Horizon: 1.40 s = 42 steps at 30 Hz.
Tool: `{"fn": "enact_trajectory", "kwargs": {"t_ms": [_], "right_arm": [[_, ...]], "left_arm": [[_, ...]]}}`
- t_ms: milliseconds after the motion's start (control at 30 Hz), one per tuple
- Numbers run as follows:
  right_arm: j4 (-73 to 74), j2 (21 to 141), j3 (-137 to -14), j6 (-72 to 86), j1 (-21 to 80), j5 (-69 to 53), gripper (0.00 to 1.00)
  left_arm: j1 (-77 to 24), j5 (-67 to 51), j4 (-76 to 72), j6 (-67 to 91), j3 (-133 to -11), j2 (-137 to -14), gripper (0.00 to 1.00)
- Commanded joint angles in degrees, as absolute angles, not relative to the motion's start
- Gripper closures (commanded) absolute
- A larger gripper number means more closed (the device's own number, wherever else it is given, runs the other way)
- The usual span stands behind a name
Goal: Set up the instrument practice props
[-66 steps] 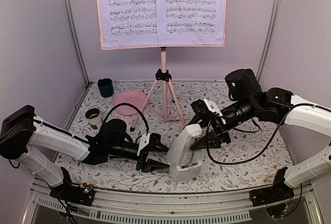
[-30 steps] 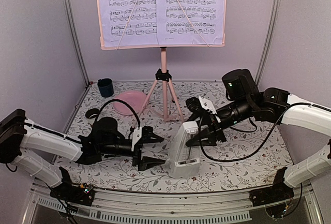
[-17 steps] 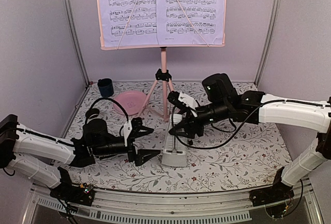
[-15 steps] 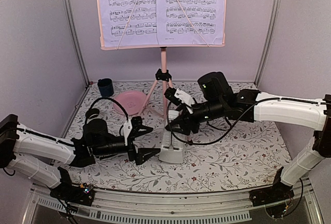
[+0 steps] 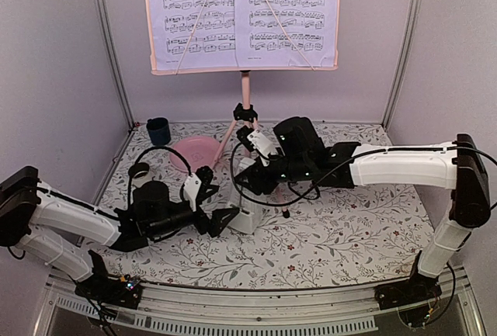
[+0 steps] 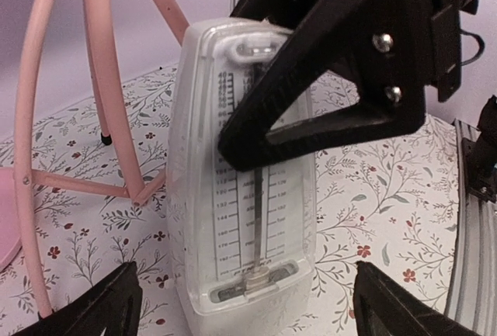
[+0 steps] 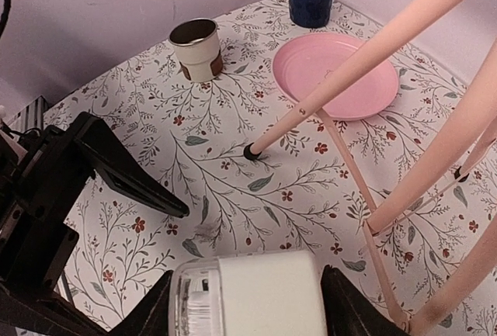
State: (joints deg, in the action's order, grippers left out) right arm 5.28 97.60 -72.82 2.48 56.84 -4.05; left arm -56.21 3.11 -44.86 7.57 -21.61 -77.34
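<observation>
The small white metronome [image 5: 247, 212] is held just in front of the pink music stand's [image 5: 246, 99] tripod feet, about midway between the table's [image 5: 349, 231] left and right edges and somewhat nearer its front edge than its back. Its scale face is turned toward the left arm. Whether its base is fully settled on the floral cloth or a hair above it, I cannot tell. The right gripper [image 5: 252, 186] is clamped on its upper half, one black finger lying across the front face. The left gripper [image 5: 217, 198] sits just beside the middle of the case with its jaws spread wide, gripping nothing. The sheet music [image 5: 245, 10] is already spread across the stand's desk. To place the metronome well, I would have the right arm hold it steady until the left claw grips it, then part its fingers only enough to clear the tapered sides. It should lift away upward, not sideways, since a pink tripod leg runs close by. The left claw should close on the light case to take it from the right. The pink plate [image 5: 194, 152] lies toward the back left.
</observation>
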Motion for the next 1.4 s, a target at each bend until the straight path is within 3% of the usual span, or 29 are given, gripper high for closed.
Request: {"fn": "enact_trajectory", "kwargs": {"t_ms": [0, 200, 433, 667, 1000, 1367], "right_arm": [[-2.38, 99.56, -76.47, 5.54, 58.52, -0.09, 0.84], [-2.56, 102.02, -77.65, 7.45, 60.01, 3.48, 0.72], [-2.34, 102.17, -77.92, 9.34, 61.19, 3.78, 0.39], [-3.82, 100.66, -77.50, 10.57, 61.44, 1.47, 0.20], [-10.73, 90.83, -67.15, 12.65, 59.38, 1.97, 0.09], [-17.35, 80.71, -49.79, 15.76, 53.30, 0.52, 0.07]], "left_arm": [[-56.44, 6.50, -48.63, 8.66, -22.39, -79.67, 0.05], [-56.87, 6.95, -50.90, 8.96, -21.57, -81.52, 0.05], [-57.01, 7.54, -51.50, 8.91, -20.50, -81.57, 0.05], [-57.03, 9.11, -51.11, 9.03, -21.17, -82.85, 0.05], [-58.41, 10.09, -52.22, 11.78, -22.73, -84.62, 0.03], [-61.04, 18.16, -50.20, 14.54, -30.14, -90.56, 0.05]]}}
